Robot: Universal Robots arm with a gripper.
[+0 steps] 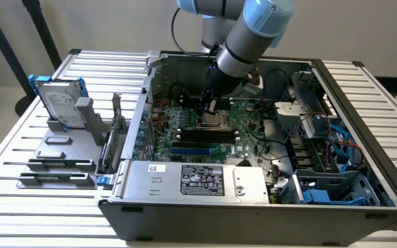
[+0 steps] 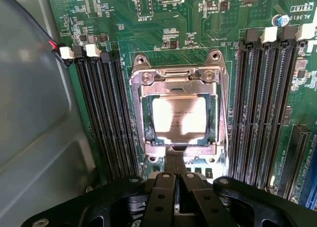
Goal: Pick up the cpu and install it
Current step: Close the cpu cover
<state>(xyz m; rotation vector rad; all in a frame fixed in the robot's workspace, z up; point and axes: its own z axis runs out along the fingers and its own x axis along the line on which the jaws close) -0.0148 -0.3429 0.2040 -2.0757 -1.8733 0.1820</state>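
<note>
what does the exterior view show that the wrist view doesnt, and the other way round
Exterior view: the arm, the whole case, the power supply and a hard drive standing on a rack at that view's left.
Wrist view: the screws of the socket frame and faint print on the cpu.
Both: the cpu lying in its socket, memory slots beside it, and the shut claw with its tips at the socket's edge.
</note>
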